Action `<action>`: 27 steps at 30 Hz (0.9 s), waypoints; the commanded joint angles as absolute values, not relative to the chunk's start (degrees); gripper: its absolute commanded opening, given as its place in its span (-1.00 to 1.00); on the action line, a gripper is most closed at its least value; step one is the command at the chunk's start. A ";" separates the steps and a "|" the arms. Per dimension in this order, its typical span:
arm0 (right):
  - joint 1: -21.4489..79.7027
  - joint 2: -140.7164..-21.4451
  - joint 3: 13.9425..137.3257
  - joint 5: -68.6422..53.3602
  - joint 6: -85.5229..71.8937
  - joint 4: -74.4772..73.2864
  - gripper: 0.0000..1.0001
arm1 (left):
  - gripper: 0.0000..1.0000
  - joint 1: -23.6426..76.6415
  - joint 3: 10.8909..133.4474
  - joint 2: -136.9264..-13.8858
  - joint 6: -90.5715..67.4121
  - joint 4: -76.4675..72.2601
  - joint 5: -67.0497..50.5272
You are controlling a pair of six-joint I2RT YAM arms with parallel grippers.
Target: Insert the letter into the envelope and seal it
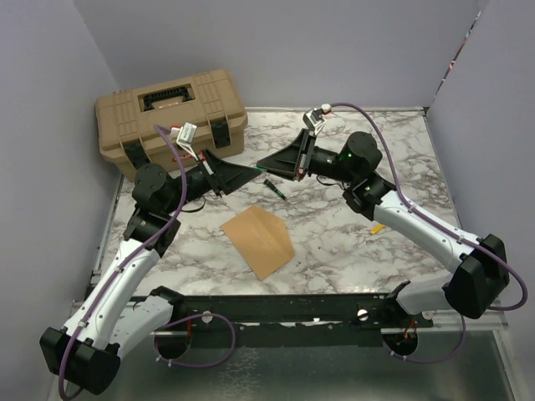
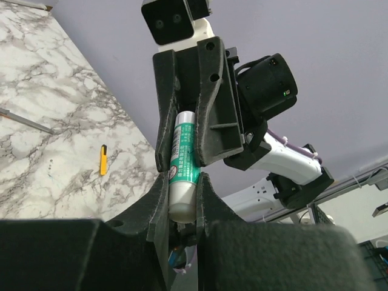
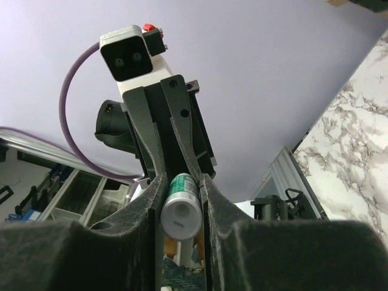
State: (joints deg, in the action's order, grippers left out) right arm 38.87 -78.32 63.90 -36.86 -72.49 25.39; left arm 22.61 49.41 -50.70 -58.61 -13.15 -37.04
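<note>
While the envelope [image 1: 258, 241] lies flat on the marble table [image 1: 351, 255], set at an angle and apart from both arms, we see the two grippers meeting in the air beyond it, on the side away from the arm bases. The left gripper [image 1: 249, 170] reaches in from the envelope's far left and the right gripper [image 1: 267, 162] from its far right, their tips nearly touching. Between them we find a glue stick [image 2: 184, 154] with a green and white label. In the left wrist view the left gripper's jaws press on the white end of the stick, while the right gripper's fingers [image 2: 213, 103] are closing on the labelled part above. In the right wrist view the right gripper's jaws are still closing on the round white end of the stick, so only the left gripper is closed on it. We cannot tell whether the envelope's flap is folded down. A tan toolbox [image 1: 171, 117] stands farther off, beyond the envelope to its left, and a small yellow object [image 1: 378, 227] lies on the marble to the envelope's right, near the right arm.
</note>
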 commanded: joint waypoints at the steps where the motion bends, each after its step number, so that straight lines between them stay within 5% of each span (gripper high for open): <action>1: 38.86 -78.83 66.88 -39.68 -70.01 24.58 -0.67 | -0.77 22.81 51.27 -51.13 -56.68 -10.18 -36.82; 5: 38.84 -78.10 68.99 -34.60 -64.82 14.73 -0.99 | 0.57 22.77 52.91 -50.94 -53.87 -5.06 -34.41; 8: 38.53 -76.40 68.23 -28.38 -60.86 9.62 -0.99 | 0.96 22.76 52.47 -49.89 -52.05 -1.82 -32.03; 15: 38.28 -77.42 69.38 -11.93 -42.58 -6.55 -0.99 | 0.98 22.69 50.04 -48.08 -46.54 7.42 -25.70; 21: 40.39 -75.72 58.55 4.05 -29.90 -3.20 -0.99 | 0.96 22.68 47.12 -47.40 -42.15 18.86 -16.72; 27: 47.28 -78.17 54.88 11.69 -23.23 0.31 -0.99 | 0.15 22.68 40.94 -53.52 -43.93 22.96 -11.30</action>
State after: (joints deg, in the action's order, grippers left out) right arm 43.03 -76.71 54.89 2.39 -31.44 -2.55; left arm 22.63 45.41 -48.53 -44.42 16.69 -17.65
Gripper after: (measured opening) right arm 0.238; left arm 0.697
